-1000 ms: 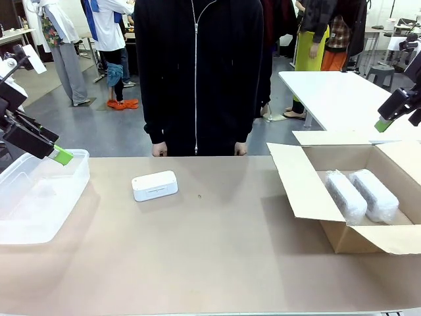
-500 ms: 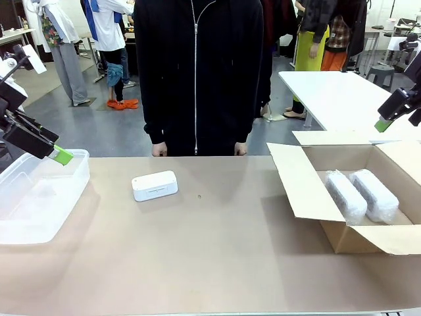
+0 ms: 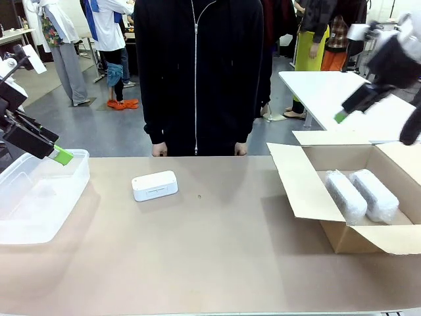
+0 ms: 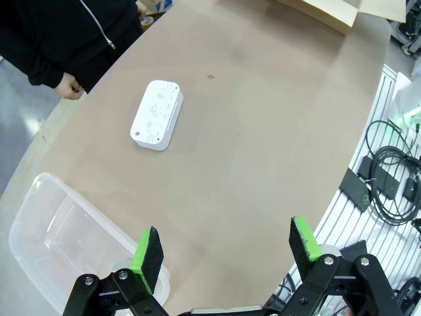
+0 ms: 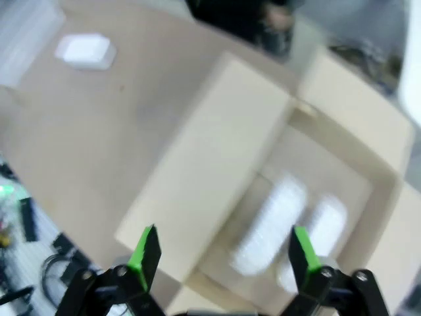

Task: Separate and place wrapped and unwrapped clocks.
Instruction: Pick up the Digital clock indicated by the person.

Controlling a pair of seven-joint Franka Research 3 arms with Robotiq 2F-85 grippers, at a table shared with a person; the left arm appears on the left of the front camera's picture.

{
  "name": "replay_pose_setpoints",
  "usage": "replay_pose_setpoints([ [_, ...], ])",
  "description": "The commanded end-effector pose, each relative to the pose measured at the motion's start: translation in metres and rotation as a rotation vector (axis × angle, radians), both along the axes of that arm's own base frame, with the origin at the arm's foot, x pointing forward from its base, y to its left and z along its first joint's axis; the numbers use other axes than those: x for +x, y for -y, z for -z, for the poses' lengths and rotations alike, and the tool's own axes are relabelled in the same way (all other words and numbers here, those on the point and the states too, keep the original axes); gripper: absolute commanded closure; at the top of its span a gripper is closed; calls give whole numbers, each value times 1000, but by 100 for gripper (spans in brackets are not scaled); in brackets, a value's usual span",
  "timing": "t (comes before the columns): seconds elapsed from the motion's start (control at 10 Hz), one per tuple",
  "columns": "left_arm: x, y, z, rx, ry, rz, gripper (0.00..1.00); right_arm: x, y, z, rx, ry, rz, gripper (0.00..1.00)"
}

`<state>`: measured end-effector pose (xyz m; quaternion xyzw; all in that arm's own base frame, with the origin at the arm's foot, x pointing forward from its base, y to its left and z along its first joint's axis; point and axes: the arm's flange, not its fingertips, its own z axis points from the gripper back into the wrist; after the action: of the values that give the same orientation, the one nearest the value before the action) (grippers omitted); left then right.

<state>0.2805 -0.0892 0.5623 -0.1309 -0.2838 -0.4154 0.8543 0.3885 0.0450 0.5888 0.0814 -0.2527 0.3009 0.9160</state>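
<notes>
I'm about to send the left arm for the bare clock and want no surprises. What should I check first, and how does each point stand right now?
1. Left gripper open, nothing in it: ok.
2. Right gripper open, nothing in it: ok.
3. Bare clock lies alone on the table, nothing touching it: ok.
4. Person's hands at the far edge, apart from the bare clock: ok.
5. Plastic bin has room for it: ok.
6. Wrapped clocks, one beside the other, inside the cardboard box: ok.
</notes>
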Motion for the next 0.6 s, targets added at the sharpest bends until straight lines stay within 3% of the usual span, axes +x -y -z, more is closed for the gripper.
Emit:
replay_pose_setpoints([
  [0.0, 0, 0, 1, -12, -7, 6, 0, 6, -41, 7, 131, 47, -356, 0],
  [0.3, 0, 0, 1, -12, -7, 6, 0, -9, -110, 26, 192, 169, -684, 0],
  [0.5, 0, 0, 1, -12, -7, 6, 0, -24, -121, 39, 199, 164, -733, 0],
])
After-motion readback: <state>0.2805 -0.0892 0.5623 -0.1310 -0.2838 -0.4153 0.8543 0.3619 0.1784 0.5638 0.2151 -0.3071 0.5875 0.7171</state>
